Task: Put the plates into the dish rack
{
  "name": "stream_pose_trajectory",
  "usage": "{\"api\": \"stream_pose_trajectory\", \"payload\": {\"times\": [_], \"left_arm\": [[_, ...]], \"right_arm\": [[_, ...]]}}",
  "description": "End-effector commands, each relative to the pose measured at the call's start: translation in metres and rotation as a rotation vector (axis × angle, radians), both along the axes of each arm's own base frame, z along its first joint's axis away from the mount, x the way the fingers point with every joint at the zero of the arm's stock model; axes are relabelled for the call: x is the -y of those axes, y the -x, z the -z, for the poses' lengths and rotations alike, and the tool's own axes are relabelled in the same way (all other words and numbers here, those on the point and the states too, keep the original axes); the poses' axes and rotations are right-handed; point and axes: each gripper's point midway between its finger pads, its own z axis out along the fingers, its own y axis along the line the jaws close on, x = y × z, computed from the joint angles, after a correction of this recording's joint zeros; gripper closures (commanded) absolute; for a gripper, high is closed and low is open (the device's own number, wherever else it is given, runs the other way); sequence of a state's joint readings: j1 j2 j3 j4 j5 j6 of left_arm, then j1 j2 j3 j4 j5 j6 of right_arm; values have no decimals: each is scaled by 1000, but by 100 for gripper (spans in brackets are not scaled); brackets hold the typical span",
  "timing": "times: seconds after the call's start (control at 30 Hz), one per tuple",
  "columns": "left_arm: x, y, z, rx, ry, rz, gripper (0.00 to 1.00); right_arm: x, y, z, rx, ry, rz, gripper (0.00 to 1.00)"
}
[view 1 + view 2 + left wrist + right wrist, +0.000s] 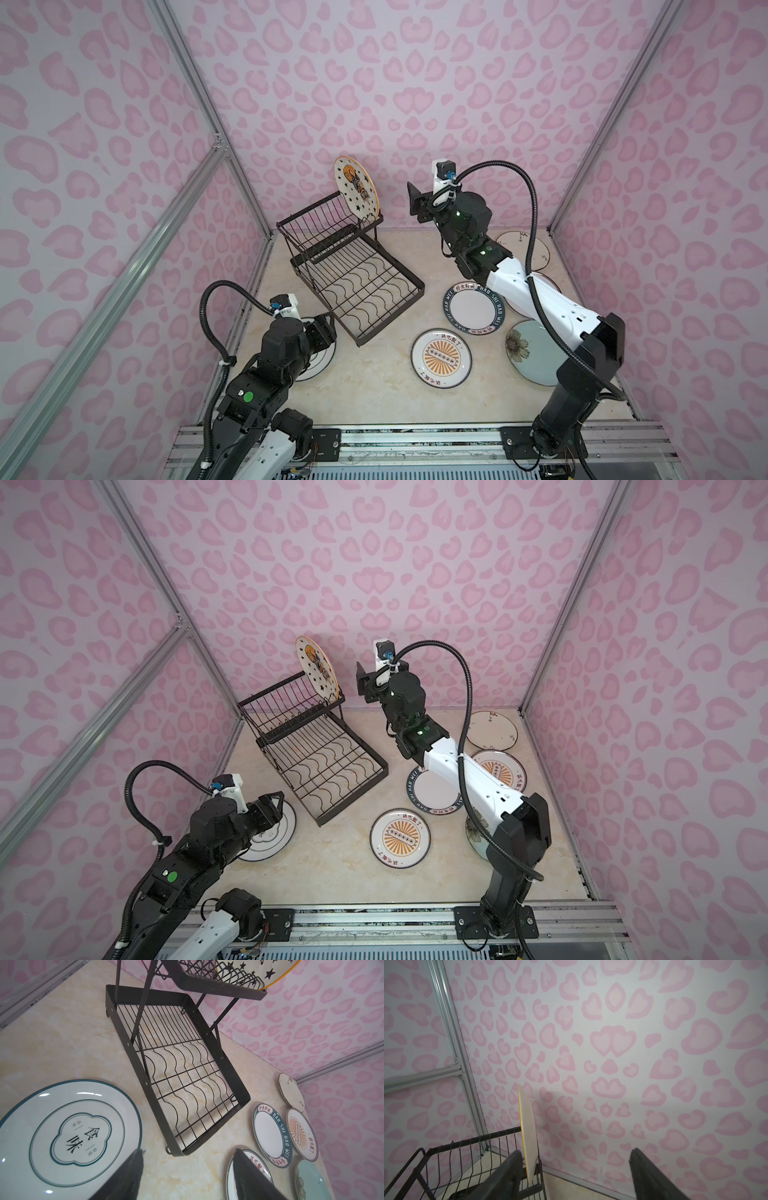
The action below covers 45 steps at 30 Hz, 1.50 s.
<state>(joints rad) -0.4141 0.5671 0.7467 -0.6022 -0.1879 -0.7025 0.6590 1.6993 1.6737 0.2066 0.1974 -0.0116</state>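
Plate with black stars (356,189) stands on edge in the end slot of the raised basket of the rack (391,316). The slot wires hold its lower rim, which is why it stands upright with nothing gripping it. My right gripper (415,202) hangs just beside it, apart from its rim, jaws spread wide and empty. I judge it is let go because the plate is seated and the wires carry it. The right wrist view shows the plate's pale back edge-on beyond one finger, touching neither.

My left gripper (276,802) hovers at the edge of the green-rimmed plate (68,1132), near the front corner of the rack, jaws apart with nothing between them. That spread suits taking a rim, since a plate lying flat on the table (365,386) offers no other hold.

Five more plates lie flat to the right of the rack: a sunburst plate (441,358), a lettered plate (471,307), a blue-green plate (534,353), a second sunburst plate (498,771) and a pale plate (492,730) at the back. One loaded, six to go, by my count
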Motion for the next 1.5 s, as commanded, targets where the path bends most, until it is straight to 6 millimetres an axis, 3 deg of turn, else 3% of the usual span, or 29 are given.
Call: {"api": "stream_pose_trajectory", "payload": {"times": [0.0,0.3,0.4,0.57,0.77,0.93,1.13,1.3,1.47], "left_arm": [[12,-15,-23,80,4,46,30],[55,-55,-10,40,95,151,36],[76,-67,-9,48,132,221,36],[106,-80,-10,40,82,293,37],[143,-82,11,-4,68,355,37],[166,-81,27,-42,78,399,37],[191,-77,31,-53,105,447,37],[199,-75,33,-63,92,468,38],[199,-74,37,-71,87,467,38]], "right_arm": [[15,16,27,-114,57,7,19],[97,65,74,-229,60,135,19],[115,81,94,-256,96,154,19],[155,95,123,-311,21,216,17],[204,105,141,-368,-139,246,9],[234,101,156,-457,-160,286,9],[261,82,201,-638,-221,290,13],[300,75,242,-748,-332,348,20],[344,83,273,-802,-431,426,23]]}}
